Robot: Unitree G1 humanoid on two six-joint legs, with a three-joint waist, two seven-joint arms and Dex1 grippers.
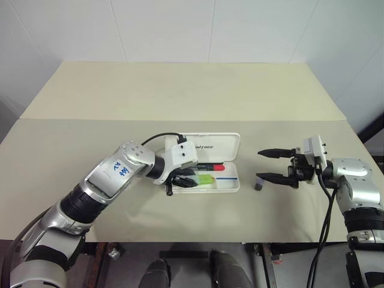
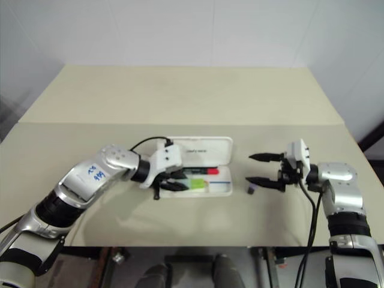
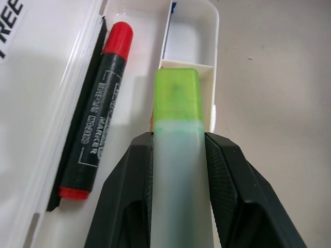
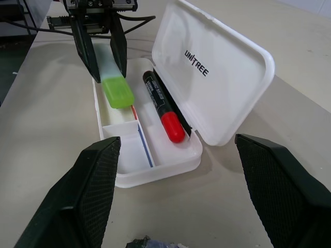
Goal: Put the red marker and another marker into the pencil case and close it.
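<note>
On case lid (image 4: 217,77), "UNITREE", marker (image 3: 95,137) "MARKER"

Bright, even overhead light; soft shadows under the arms on the surface (image 1: 180,96). Mild glare on the pencil case (image 4: 217,67) lid. Slightly blurred near the tool fingers (image 3: 129,206) up close.

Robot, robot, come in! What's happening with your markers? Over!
Left gripper shut on green highlighter, over open pencil case. Red marker already inside. Right gripper open, empty. Small dark stub beside case.
</note>
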